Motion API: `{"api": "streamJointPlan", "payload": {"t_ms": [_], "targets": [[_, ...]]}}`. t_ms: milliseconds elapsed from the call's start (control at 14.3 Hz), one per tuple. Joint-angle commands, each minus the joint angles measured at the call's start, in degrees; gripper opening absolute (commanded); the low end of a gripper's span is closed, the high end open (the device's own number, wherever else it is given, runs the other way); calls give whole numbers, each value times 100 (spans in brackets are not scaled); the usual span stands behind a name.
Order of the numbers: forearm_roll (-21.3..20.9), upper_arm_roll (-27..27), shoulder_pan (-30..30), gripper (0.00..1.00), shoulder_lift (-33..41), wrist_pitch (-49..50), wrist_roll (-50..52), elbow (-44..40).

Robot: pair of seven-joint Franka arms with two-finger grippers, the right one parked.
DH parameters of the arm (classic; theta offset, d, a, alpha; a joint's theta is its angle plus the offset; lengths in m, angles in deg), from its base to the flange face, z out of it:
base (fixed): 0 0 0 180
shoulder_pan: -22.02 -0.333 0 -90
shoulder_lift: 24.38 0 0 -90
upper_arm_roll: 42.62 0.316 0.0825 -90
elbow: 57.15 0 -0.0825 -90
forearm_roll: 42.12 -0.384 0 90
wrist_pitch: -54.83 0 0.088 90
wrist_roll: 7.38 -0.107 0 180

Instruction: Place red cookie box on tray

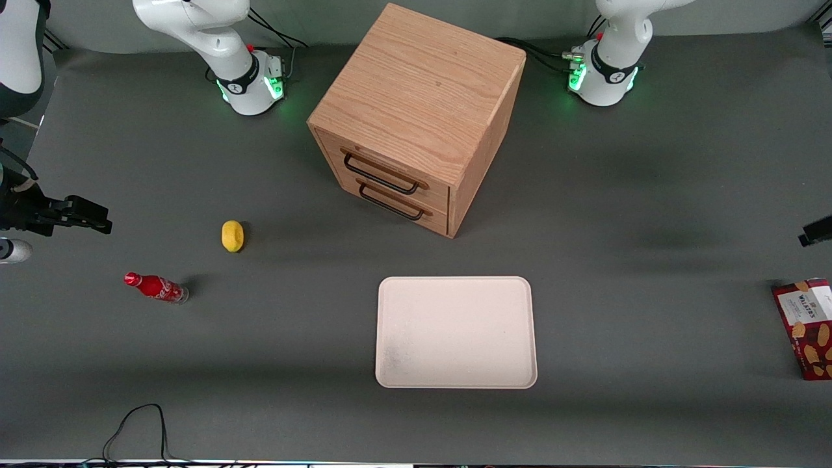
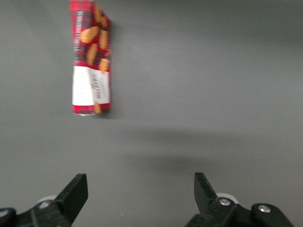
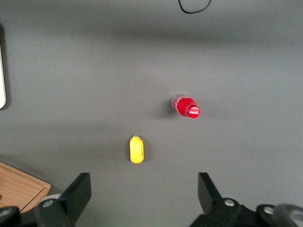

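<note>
The red cookie box [image 2: 91,56] lay flat at the working arm's end of the table, well apart from the tray [image 1: 456,332]. The gripper [image 2: 141,191] hovered near it, fingers wide and empty. Reaching seemed underway; next, descend and grasp.

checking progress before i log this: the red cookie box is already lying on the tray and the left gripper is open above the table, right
Not quite. The red cookie box is not on the tray; it lies on the table toward the working arm's end, well apart from the tray, as the front view shows. The rest holds: the left wrist view shows the left gripper open above the table, near the box.
</note>
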Motion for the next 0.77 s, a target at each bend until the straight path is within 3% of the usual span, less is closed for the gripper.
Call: {"api": "streamJointPlan", "payload": {"t_ms": [0, 419, 698], "targets": [[46, 59, -224, 100, -935, -361, -476, -842], [247, 148, -664, 100, -2650, -496, -864, -2275], [591, 139, -743, 100, -3117, -881, -1058, -2496]]}}
